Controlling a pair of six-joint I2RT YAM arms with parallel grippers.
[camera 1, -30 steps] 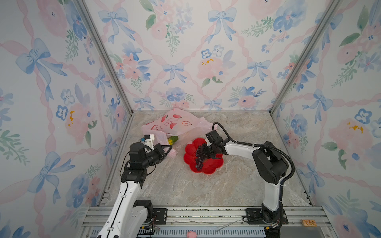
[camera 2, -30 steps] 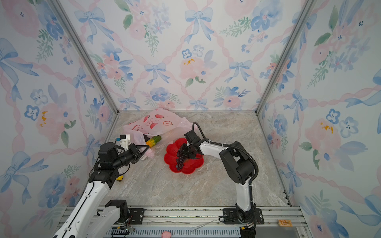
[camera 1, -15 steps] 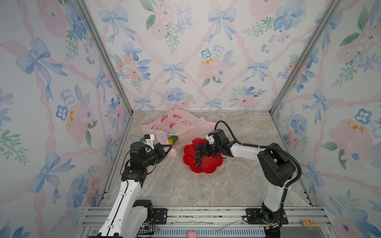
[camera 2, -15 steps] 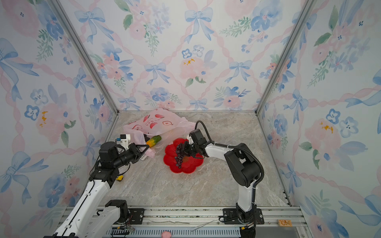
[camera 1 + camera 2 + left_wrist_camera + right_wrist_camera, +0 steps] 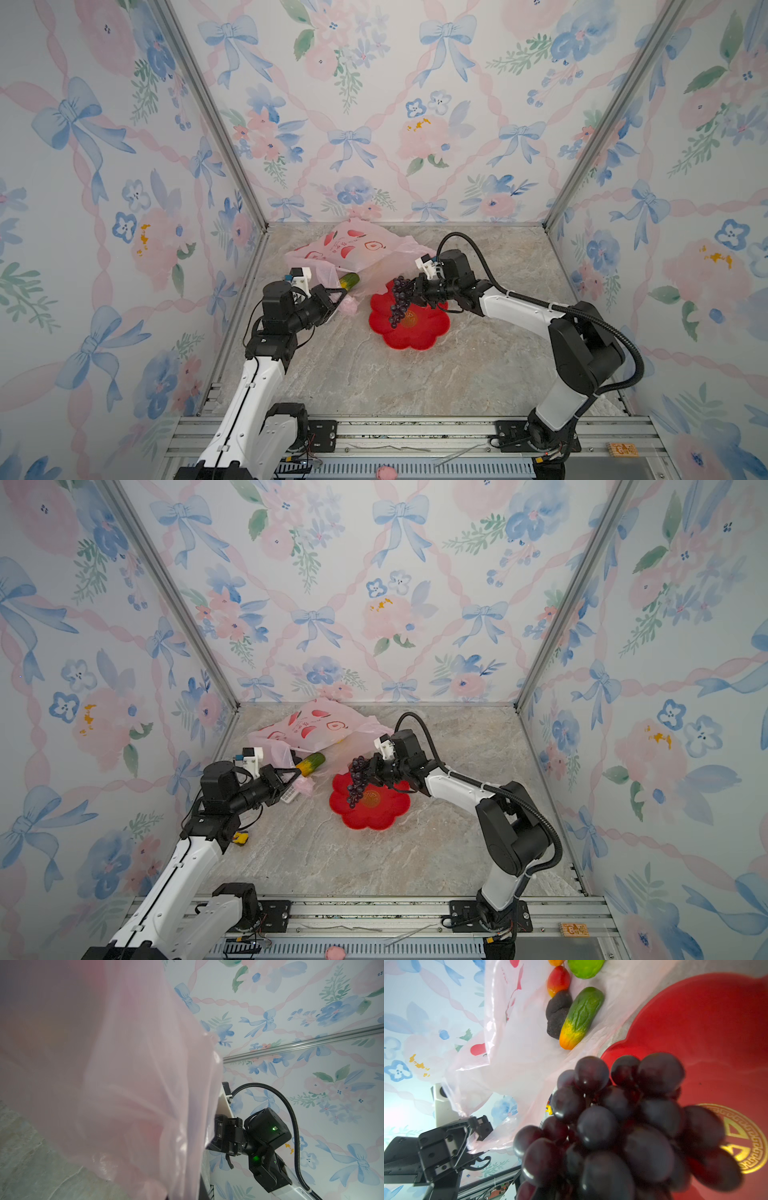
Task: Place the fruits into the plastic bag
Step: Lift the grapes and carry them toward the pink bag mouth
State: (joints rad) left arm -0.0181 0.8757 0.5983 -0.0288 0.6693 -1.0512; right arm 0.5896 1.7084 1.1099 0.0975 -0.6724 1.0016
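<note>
Right gripper (image 5: 413,288) is clamped on the grape bunch (image 5: 399,301) by its upper end. We judge it light, floppy and slippery. Left gripper (image 5: 341,293) pinches the limp plastic bag (image 5: 353,249) toward the worktop's back-left corner.

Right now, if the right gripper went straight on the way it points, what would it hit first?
Probably the pink bag: the right gripper, shut on the grapes, points at its open mouth, which the left gripper holds up. Depth is unclear; the cucumber lies just beyond.
</note>
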